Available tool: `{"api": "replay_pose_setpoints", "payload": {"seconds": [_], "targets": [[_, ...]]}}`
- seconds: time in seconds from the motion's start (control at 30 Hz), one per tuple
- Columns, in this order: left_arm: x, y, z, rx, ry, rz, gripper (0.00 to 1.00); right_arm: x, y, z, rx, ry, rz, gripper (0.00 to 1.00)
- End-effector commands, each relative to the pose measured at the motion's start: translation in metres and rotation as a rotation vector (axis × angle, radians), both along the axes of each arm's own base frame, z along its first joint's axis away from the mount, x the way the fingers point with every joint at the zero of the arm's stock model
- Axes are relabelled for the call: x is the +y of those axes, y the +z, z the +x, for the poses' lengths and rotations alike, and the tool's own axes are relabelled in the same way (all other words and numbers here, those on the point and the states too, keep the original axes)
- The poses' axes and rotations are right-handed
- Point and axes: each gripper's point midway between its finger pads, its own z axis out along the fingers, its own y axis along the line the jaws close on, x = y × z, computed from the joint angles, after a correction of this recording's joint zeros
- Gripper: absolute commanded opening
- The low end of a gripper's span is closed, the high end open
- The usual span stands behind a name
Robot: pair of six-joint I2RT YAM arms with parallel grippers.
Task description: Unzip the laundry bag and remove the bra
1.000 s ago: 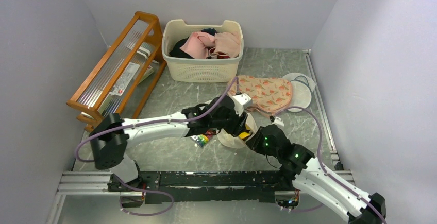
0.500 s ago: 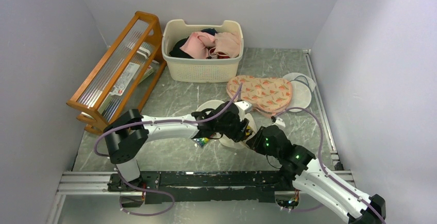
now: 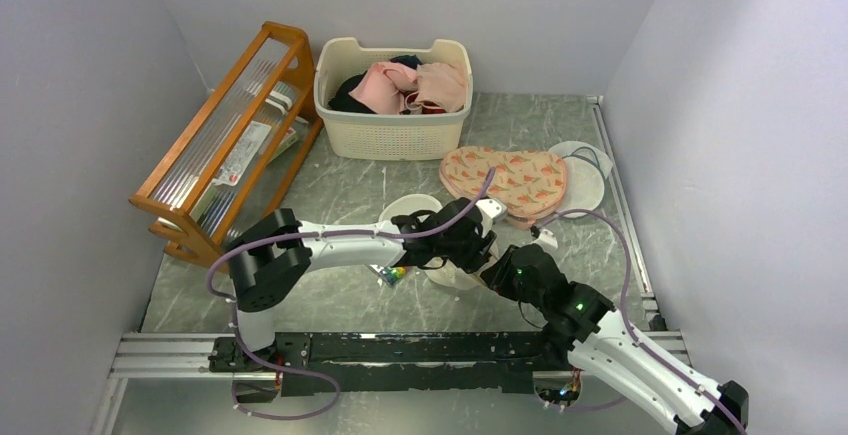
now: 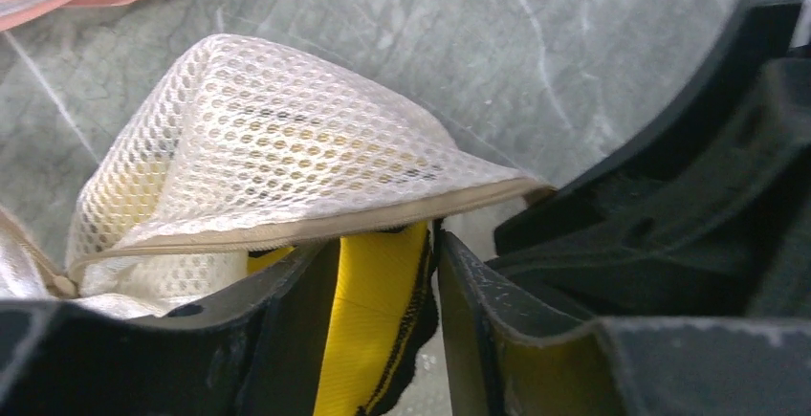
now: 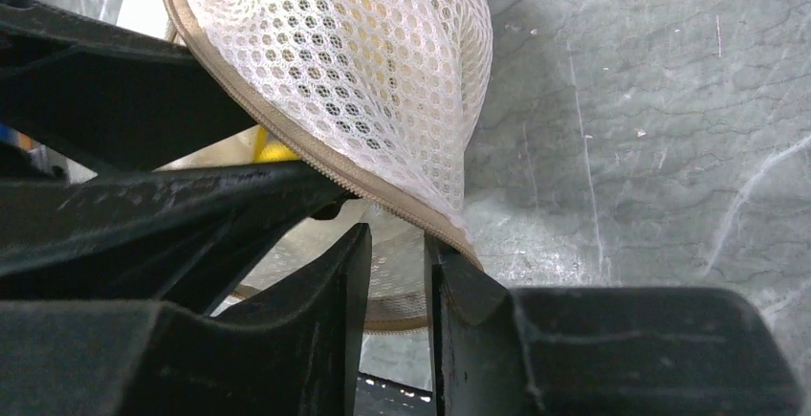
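The laundry bag (image 3: 452, 277) lies open at the table's middle, its round cream lid (image 3: 408, 207) spread behind my left arm. In the left wrist view its cream mesh wall (image 4: 268, 139) with beige zip rim rises above the jaws. My left gripper (image 3: 476, 247) (image 4: 383, 253) is closing on yellow fabric with black trim, the bra (image 4: 373, 311), at the bag's mouth. My right gripper (image 3: 497, 267) (image 5: 397, 244) is part open at the bag's zip rim (image 5: 363, 62). A bit of the yellow bra (image 5: 275, 151) shows inside.
A cream basket (image 3: 392, 135) of clothes stands at the back. A wooden rack (image 3: 225, 135) is at the left. A peach carrot-print fabric piece (image 3: 510, 180) and a white mesh disc (image 3: 588, 180) lie at back right. A small colourful item (image 3: 390, 273) lies under my left arm.
My left arm has reached further right and its gripper has shifted right at the bag. The bag's round lid has come into view behind it. The right arm has hardly moved.
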Motion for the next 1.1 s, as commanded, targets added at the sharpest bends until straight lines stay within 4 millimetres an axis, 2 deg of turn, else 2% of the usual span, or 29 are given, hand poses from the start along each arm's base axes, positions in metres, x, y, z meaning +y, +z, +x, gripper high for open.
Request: {"api": "replay_pose_setpoints", "payload": {"seconds": [0.0, 0.17, 0.23, 0.33, 0.4, 0.53, 0.67, 0.87, 1.07], "targets": [[0.008, -0.008, 0.015, -0.071, 0.036, 0.095, 0.49, -0.002, 0.006, 0.004, -0.022, -0.032, 0.012, 0.28], [0.009, 0.0, 0.011, -0.073, 0.01, 0.082, 0.34, -0.006, 0.013, 0.009, -0.06, -0.064, 0.028, 0.29], [0.01, 0.007, 0.006, -0.069, -0.004, 0.057, 0.24, -0.008, 0.02, 0.012, -0.09, -0.072, 0.03, 0.31], [0.011, 0.025, 0.0, -0.065, -0.016, 0.0, 0.11, -0.007, 0.029, 0.018, -0.141, -0.064, 0.026, 0.36], [0.013, 0.038, -0.004, -0.07, -0.024, -0.045, 0.07, -0.002, 0.033, 0.022, -0.173, -0.037, 0.03, 0.39], [0.017, 0.06, -0.011, -0.072, -0.039, -0.111, 0.07, 0.0, 0.04, 0.033, -0.208, -0.027, -0.02, 0.52], [0.022, 0.082, -0.016, -0.08, -0.04, -0.171, 0.07, -0.002, 0.037, 0.042, -0.213, -0.033, -0.084, 0.55], [0.014, 0.147, -0.009, -0.174, -0.041, -0.305, 0.07, 0.02, 0.012, 0.038, -0.152, 0.046, -0.042, 0.55], [0.017, 0.217, 0.006, -0.287, 0.035, -0.477, 0.07, 0.018, -0.005, 0.031, -0.11, 0.063, -0.061, 0.55]]}}
